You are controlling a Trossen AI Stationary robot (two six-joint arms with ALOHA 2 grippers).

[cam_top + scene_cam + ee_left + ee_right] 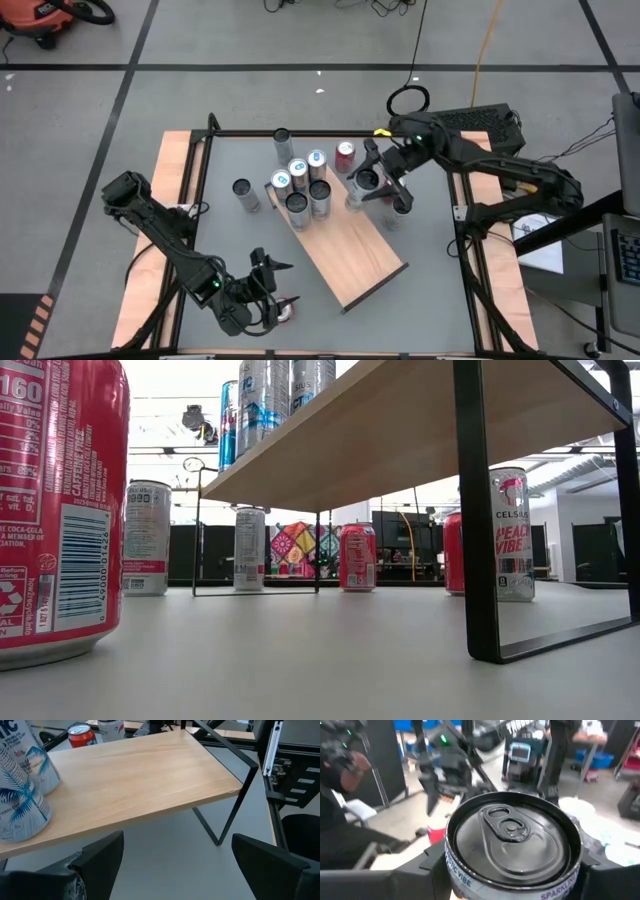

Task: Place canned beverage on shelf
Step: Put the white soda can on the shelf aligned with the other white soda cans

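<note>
Item: silver can (512,840) pinched in right hand (383,186), by the shelf (350,250) edge.
Next, likely: lift onto bare board. Left hand (175,865) spread, empty, near the surface's front edge.

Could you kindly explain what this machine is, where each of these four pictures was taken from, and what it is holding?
It is a robot with two dark arms at a table. One picture looks straight down, one sits at table height, and one rides on each wrist. On the table stands a wooden shelf with several cans at its far end; more cans stand on the table around it. The right gripper is closed on a can beside the shelf. The left gripper waits open near the table's front edge, holding nothing.
</note>
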